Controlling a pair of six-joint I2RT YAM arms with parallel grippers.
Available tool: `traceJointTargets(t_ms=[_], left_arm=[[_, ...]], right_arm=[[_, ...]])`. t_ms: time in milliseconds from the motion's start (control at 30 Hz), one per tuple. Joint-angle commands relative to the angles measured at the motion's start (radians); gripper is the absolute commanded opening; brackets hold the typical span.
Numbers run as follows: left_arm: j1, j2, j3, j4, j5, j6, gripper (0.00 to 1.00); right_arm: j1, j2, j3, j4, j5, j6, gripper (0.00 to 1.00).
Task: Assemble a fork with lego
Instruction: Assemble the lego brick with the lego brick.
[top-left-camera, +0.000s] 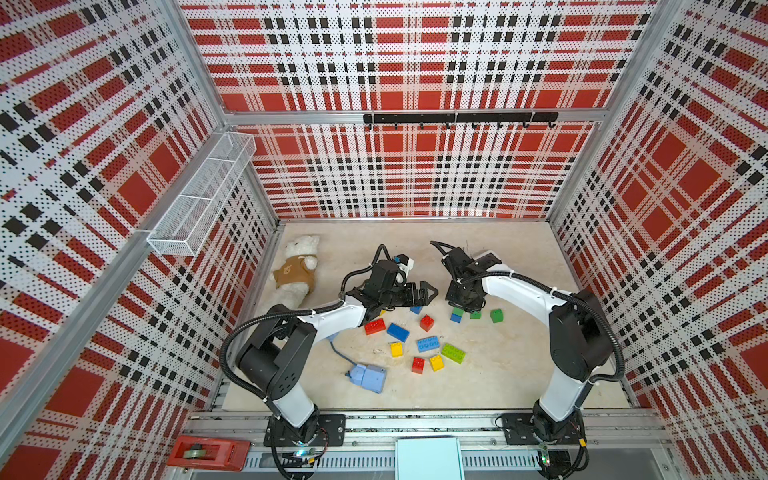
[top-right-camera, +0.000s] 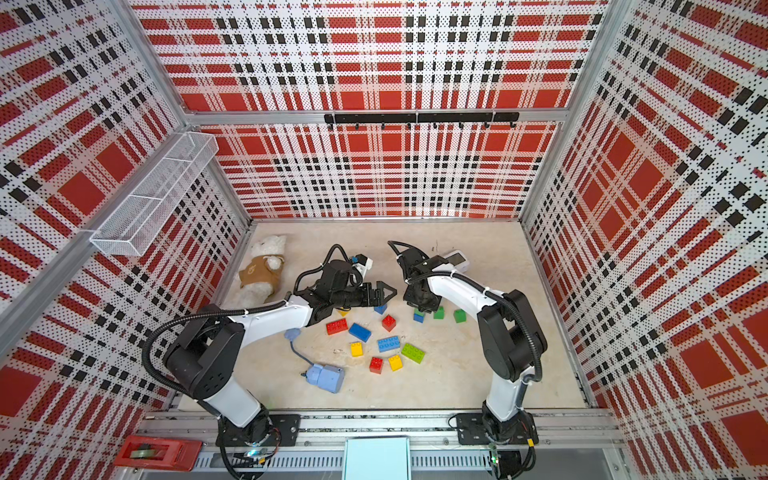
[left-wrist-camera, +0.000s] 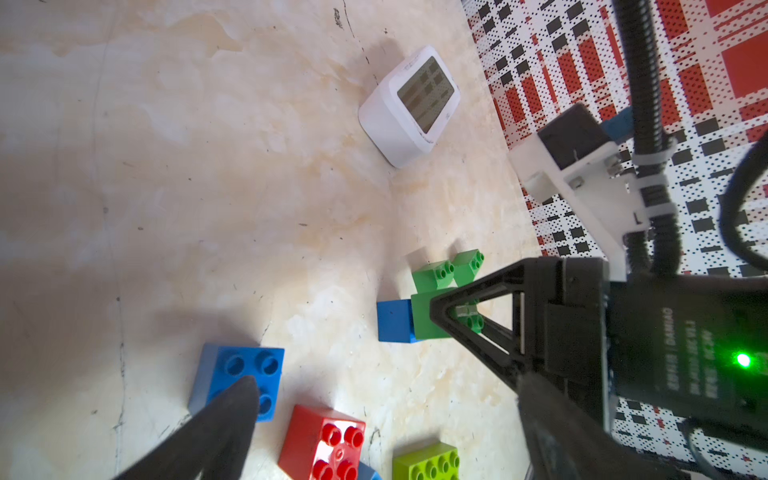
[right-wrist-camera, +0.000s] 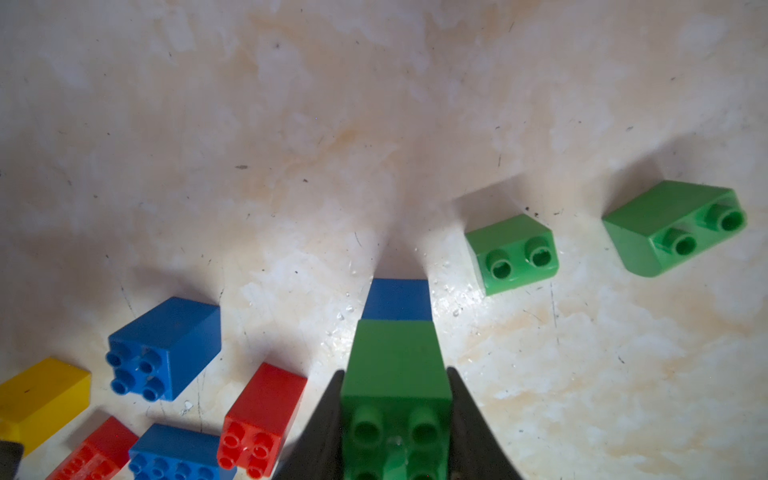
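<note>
My right gripper (right-wrist-camera: 397, 376) is shut on a green lego brick (right-wrist-camera: 395, 365). That brick sits on top of a blue brick (right-wrist-camera: 397, 299), which reaches down to the table. In a top view this pair (top-left-camera: 457, 314) shows just under the right wrist. Two loose green bricks (right-wrist-camera: 513, 253) (right-wrist-camera: 673, 226) lie beside it. My left gripper (left-wrist-camera: 386, 399) hangs open above a blue square brick (left-wrist-camera: 241, 374) and a red one (left-wrist-camera: 324, 440), holding nothing. Several more lego bricks lie in front, among them a red oblong (top-left-camera: 375, 326), a light blue one (top-left-camera: 428, 344) and a lime one (top-left-camera: 453, 353).
A pale-blue box with a cord (top-left-camera: 369, 377) lies near the front left. A plush bear (top-left-camera: 297, 266) is by the left wall. A white display unit (left-wrist-camera: 409, 108) stands behind the right arm. A wire basket (top-left-camera: 203, 195) hangs on the left wall.
</note>
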Motion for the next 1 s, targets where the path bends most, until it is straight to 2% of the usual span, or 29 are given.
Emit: traceJointTargets(t_ms=[0, 400, 633, 967], left_arm=[[0.006, -0.008, -0.007, -0.007, -0.009, 0.016, 1.00], [0.028, -0.041, -0.046, -0.006, -0.026, 0.022, 1.00], [0.041, -0.051, -0.051, -0.004, -0.028, 0.021, 1.00], [0.054, -0.070, -0.070, -0.005, -0.017, 0.025, 1.00]], right_arm=[[0.025, 0.062, -0.010, -0.032, 0.002, 0.004, 0.01], [0.061, 0.065, -0.057, -0.040, 0.051, 0.028, 0.00], [0.072, 0.087, -0.061, -0.026, -0.005, 0.014, 0.00], [0.049, 0.107, -0.076, -0.031, -0.050, -0.090, 0.00]])
